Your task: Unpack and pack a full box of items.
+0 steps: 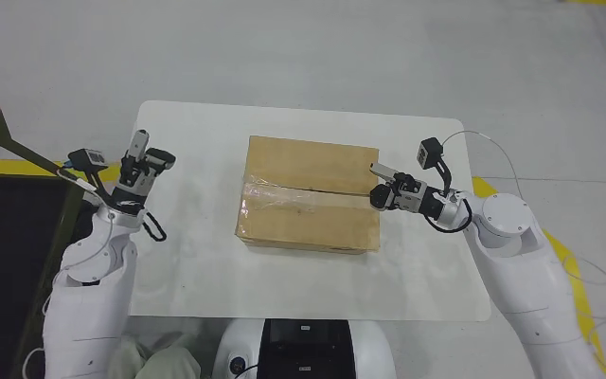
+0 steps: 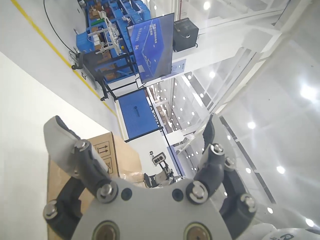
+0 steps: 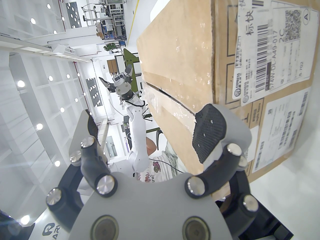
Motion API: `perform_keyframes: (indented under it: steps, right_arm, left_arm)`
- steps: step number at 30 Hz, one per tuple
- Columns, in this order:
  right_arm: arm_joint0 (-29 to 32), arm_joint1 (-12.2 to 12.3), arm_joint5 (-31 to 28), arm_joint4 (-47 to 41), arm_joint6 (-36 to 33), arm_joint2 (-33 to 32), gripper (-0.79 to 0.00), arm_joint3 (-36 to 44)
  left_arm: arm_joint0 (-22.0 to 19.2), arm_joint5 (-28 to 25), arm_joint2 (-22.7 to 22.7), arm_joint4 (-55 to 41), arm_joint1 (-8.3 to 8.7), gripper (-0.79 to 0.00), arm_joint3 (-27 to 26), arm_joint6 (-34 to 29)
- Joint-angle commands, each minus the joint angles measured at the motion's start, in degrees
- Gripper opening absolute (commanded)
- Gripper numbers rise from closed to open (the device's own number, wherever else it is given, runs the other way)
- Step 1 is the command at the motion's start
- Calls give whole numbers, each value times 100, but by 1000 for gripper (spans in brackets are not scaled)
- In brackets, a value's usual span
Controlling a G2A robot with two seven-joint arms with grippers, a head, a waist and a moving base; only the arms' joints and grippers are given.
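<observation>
Closed box [image 1: 303, 161] mid-tabletop [image 1: 189, 275], right end effector [image 1: 381, 184] at its near end.
Right jaws are spread wide and empty, level with the taped seam [image 1: 303, 192]. The left end effector [image 1: 150, 156] is also spread and empty, well apart at the tabletop's edge. Risk: nothing braces the box, so a push at the seam may slide it, or a pad may skid on the glossy tape. Contents are hidden, and I can't tell if the tape is slit or a finger touches cardboard.
</observation>
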State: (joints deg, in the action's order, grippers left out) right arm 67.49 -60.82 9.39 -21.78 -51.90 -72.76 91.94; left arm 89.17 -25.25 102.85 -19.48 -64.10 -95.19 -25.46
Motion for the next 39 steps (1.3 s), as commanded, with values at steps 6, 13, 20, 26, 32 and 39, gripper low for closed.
perform_keyframes:
  steps: [6,13,20,26,32,39]
  right_arm:
    - [0,0,0,0,0,0,0,0]
    - [0,0,0,0,0,0,0,0]
    - [0,0,0,0,0,0,0,0]
    - [0,0,0,0,0,0,0,0]
    - [18,-3,-6,-23,55,-2,0,10]
    - [-76,-20,52,-395,-92,9,0,113]
  left_arm:
    - [-276,177,59,17,23,0,308,-144]
    - [-291,185,64,24,24,0,327,-160]
    - [-291,185,64,24,24,0,327,-160]
    - [-291,185,64,24,24,0,327,-160]
    - [-291,185,64,24,24,0,327,-160]
    - [-291,185,64,24,24,0,327,-160]
